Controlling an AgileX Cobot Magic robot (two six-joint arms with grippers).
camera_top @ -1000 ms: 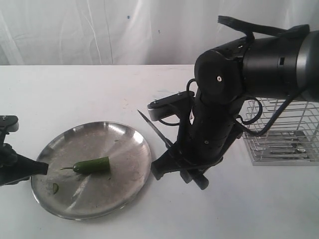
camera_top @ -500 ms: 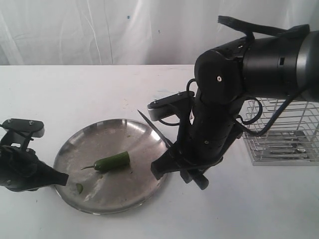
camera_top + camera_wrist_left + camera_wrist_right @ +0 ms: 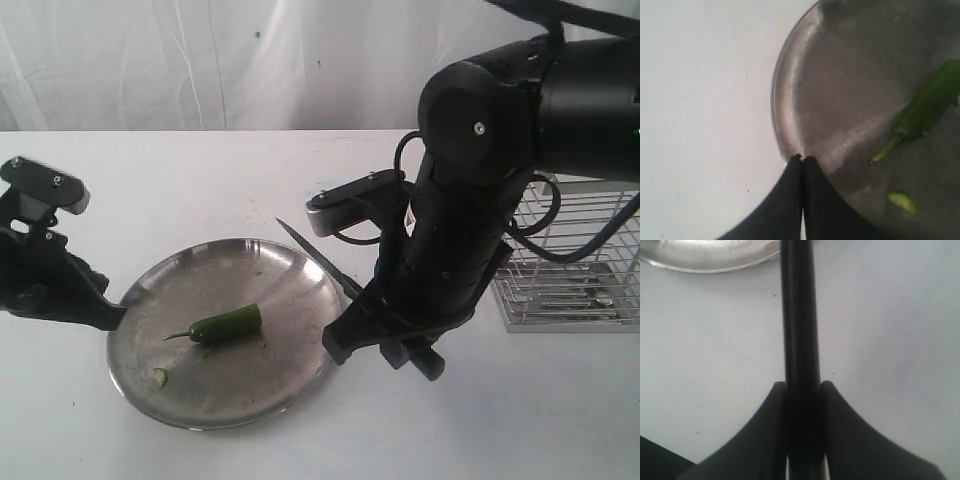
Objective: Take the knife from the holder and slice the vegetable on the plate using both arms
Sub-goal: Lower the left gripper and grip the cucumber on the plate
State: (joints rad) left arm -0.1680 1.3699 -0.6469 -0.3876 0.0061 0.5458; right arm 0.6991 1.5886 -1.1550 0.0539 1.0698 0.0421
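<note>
The shiny round plate [image 3: 290,395] lies on the white table with the dark green vegetable [image 3: 227,324] near its middle and one small cut slice [image 3: 160,377] beside it. My left gripper [image 3: 112,316] is shut, and its fingertips [image 3: 796,162] are raised above the plate's [image 3: 840,100] left rim. The vegetable [image 3: 927,107] lies just beyond the tips. My right gripper [image 3: 802,385] is shut on the knife [image 3: 800,315]. The dark blade [image 3: 312,256] points up and left over the plate's right rim. The holder [image 3: 575,275] stands at the far right.
The bulky right arm [image 3: 470,200] hangs over the table between the plate and the wire holder, hiding the knife's handle in the exterior view. A white curtain closes the back. The plate's rim [image 3: 710,257] shows in the right wrist view.
The plate slid to the right with the left gripper against its rim, carrying the vegetable and slice along. The left arm then rose. The right arm's upper part shifted right; the knife's handle end moved with it.
</note>
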